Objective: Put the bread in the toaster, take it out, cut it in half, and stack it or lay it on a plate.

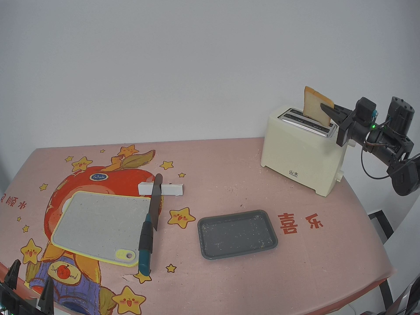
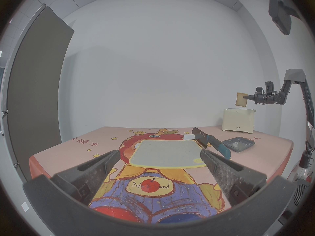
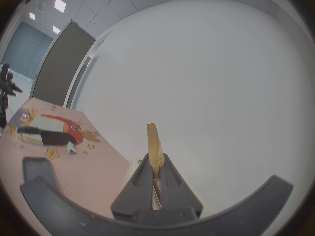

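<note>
Bread [image 1: 316, 105] hangs clamped in my right pincer [image 1: 327, 109], just above the toaster [image 1: 302, 154] slot. To do this well, I judge, I must keep the slice upright and square to the slot and travel straight, never scraping the rim. My left pincer [image 2: 159, 153] rests apart, low by the board [image 1: 103, 224]. Around: pink cartoon-printed table [image 1: 306, 263], knife [image 1: 148, 228], grey tray [image 1: 238, 234], bare white wall [image 1: 175, 44].
</note>
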{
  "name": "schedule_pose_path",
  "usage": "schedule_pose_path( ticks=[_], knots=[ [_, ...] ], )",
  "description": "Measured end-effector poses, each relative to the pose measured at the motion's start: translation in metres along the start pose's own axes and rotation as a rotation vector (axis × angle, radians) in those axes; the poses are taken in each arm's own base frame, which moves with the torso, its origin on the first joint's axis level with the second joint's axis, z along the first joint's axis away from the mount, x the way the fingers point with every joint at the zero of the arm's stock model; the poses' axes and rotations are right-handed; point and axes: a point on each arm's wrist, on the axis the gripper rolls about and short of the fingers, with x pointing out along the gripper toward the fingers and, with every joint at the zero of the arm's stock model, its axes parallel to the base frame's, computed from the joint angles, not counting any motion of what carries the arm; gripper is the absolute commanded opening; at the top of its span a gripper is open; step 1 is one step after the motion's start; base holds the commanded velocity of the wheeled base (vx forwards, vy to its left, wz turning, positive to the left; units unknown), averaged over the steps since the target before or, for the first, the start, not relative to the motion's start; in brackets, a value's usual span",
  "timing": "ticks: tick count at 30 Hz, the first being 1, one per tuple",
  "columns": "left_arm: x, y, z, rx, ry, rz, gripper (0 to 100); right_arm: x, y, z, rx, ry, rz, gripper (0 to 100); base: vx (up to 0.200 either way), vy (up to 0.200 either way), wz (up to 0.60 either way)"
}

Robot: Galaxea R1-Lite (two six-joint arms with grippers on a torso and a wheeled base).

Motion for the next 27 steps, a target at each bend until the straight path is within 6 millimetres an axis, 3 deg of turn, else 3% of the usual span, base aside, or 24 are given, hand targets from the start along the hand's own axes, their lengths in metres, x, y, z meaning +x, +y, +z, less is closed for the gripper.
schedule_pose_path(
  ticks=[12, 16, 20, 27],
  knots=[
    [0.0, 0.0, 0.0, 0.0, 0.0, 0.0, 100, -0.036, 0.03, 0.026, 0.368, 0.041, 0.018, 0, 0.0, 0.0, 0.0],
    [0.0, 0.0, 0.0, 0.0, 0.0, 0.0, 100, -0.045, 0.037, 0.021, 0.387, 0.072, -0.011, 0, 0.0, 0.0, 0.0],
    [0.0, 0.0, 0.0, 0.0, 0.0, 0.0, 100, -0.06, 0.057, 0.002, 0.415, 0.154, -0.011, 0, 0.0, 0.0, 0.0],
    [0.0, 0.0, 0.0, -0.001, 0.0, 0.0, 100, -0.071, 0.084, -0.007, 0.425, 0.196, 0.037, 0, 0.0, 0.0, 0.0]
  ],
)
